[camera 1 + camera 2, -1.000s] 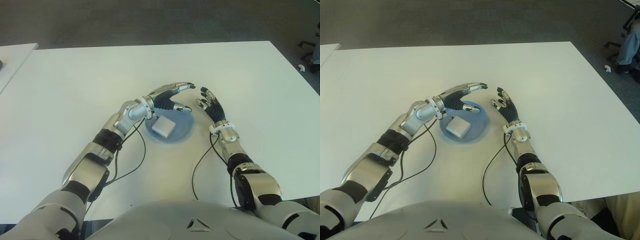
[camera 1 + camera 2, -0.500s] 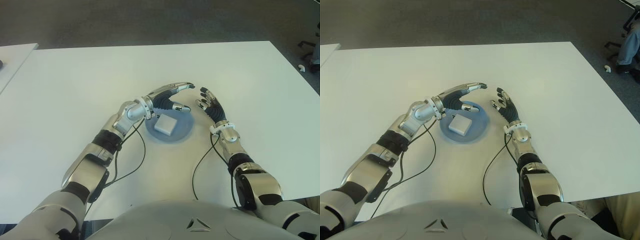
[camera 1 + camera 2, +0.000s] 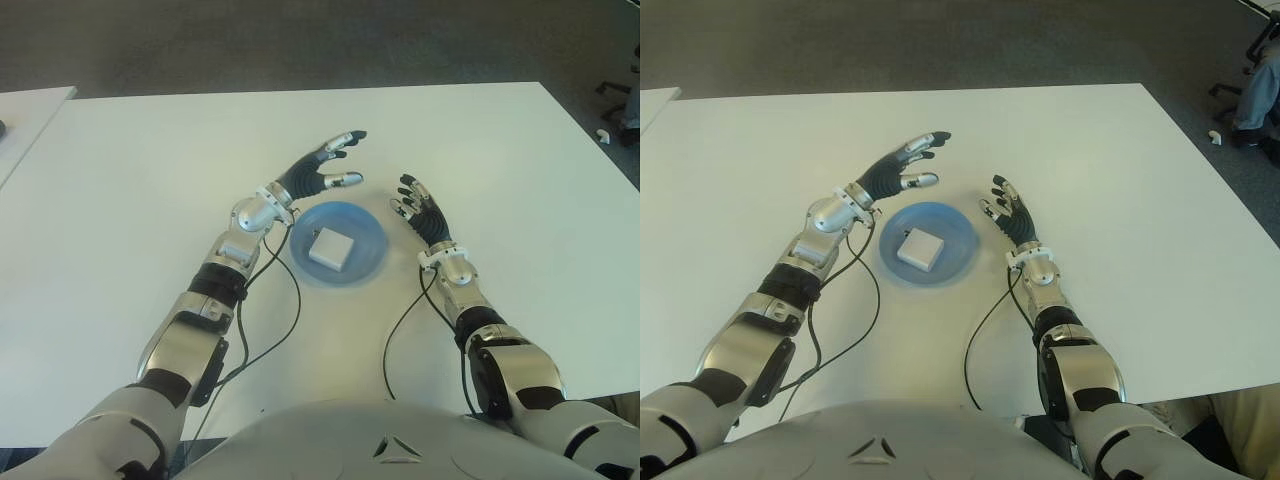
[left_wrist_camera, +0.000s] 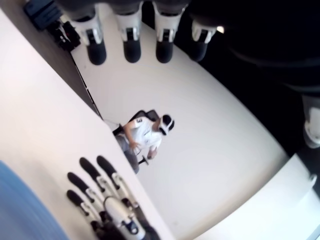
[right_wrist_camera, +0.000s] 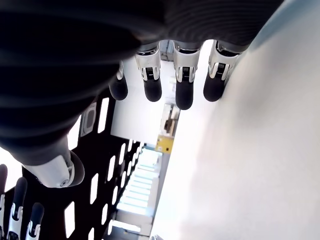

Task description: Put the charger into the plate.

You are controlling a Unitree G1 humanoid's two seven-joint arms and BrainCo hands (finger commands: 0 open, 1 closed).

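The charger (image 3: 329, 247) is white, a plain square block. It lies in a light blue plate (image 3: 366, 262), its rim a slightly deeper blue. The desk (image 3: 150, 180) is plain white. Beyond it the floor (image 3: 300, 40) is dark grey. Both the left hand (image 3: 316, 171) and the right hand (image 3: 420, 210) are black with silver-white finger segments and black fingertips, on silver wrists. Black cables (image 3: 400, 330) trail from the wrists across the white desk.
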